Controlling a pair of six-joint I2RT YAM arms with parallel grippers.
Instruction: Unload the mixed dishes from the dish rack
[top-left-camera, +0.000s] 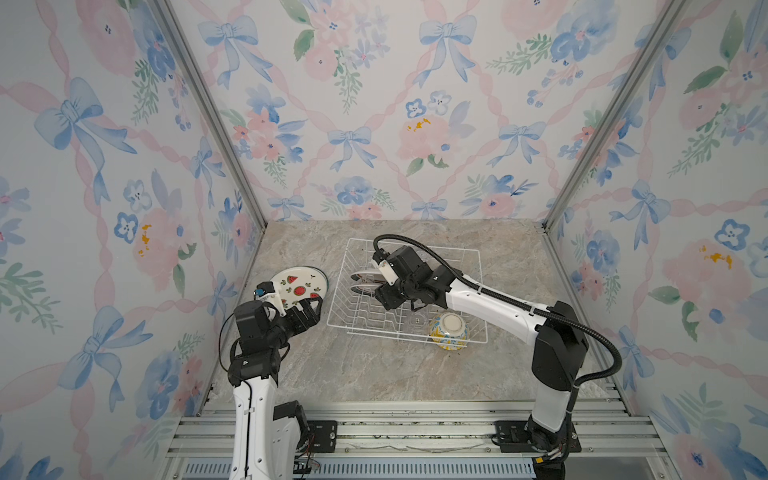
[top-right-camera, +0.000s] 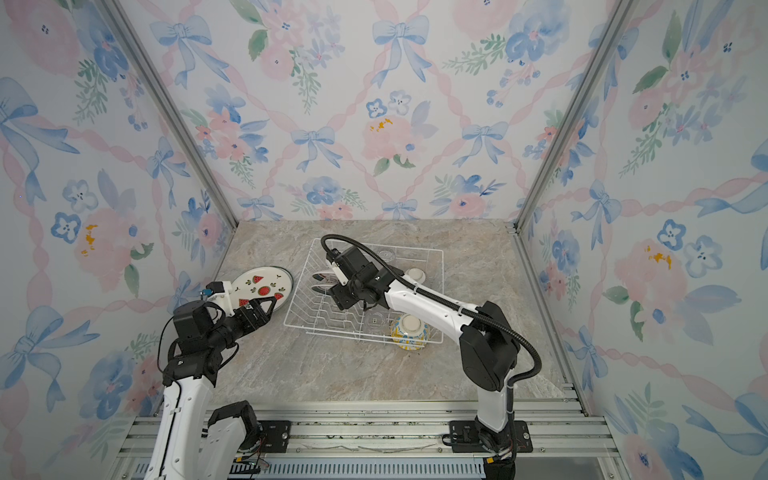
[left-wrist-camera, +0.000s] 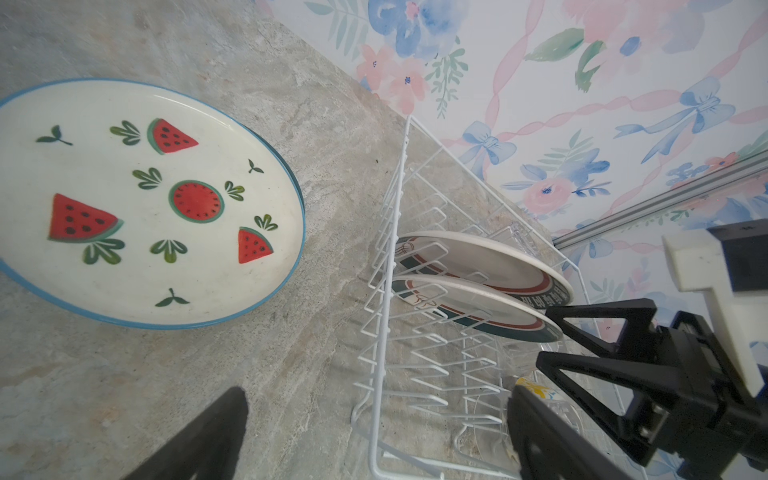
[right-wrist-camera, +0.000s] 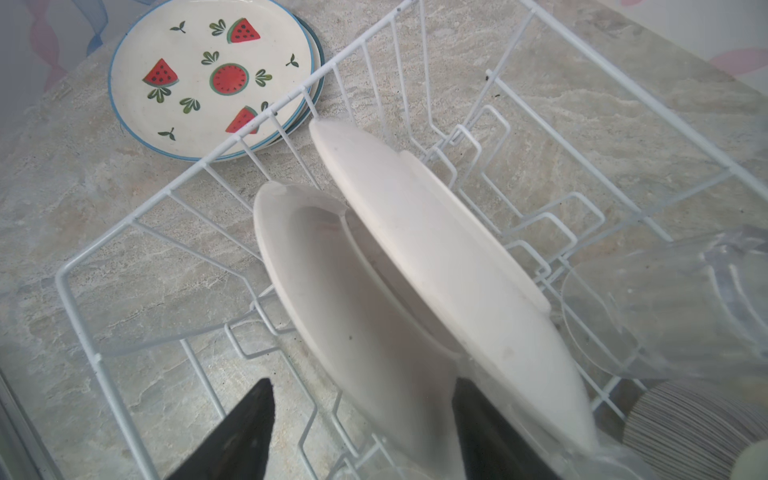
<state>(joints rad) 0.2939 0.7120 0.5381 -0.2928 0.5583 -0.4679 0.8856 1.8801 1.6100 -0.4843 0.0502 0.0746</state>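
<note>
Two robot arms reach over a marbled worktop (top-left-camera: 374, 374). At the left, the left tool (top-left-camera: 311, 306) hangs wide open and empty over the near edge of a watermelon plate (top-left-camera: 297, 284), which lies flat and face up on the worktop. A second plate (right-wrist-camera: 319, 54) lies beneath it, and only a sliver of its dark teal rim shows.

Just right of that stack sits the white wire dish rack (top-left-camera: 361, 328). Two more plates stand on edge in its dividers, a nearer plate (right-wrist-camera: 332, 291) and a farther plate (right-wrist-camera: 436, 249). Both lean slightly, and their thin edges run left to right in both top views. Their white backs face the right wrist camera. The right tool (right-wrist-camera: 361, 388) straddles the rim of the nearer plate, jaws partly apart, with a gap beside one finger, so nothing is gripped.

Further right in the rack, two clear glass cups are faint and hard to trace: a far cup (top-right-camera: 388, 252) and a near cup (top-left-camera: 417, 322). Two bowls sit upside down: a yellow and blue bowl (top-left-camera: 449, 330) in the near right corner, and a striped bowl (top-right-camera: 415, 274) mostly hidden behind the right arm.
</note>
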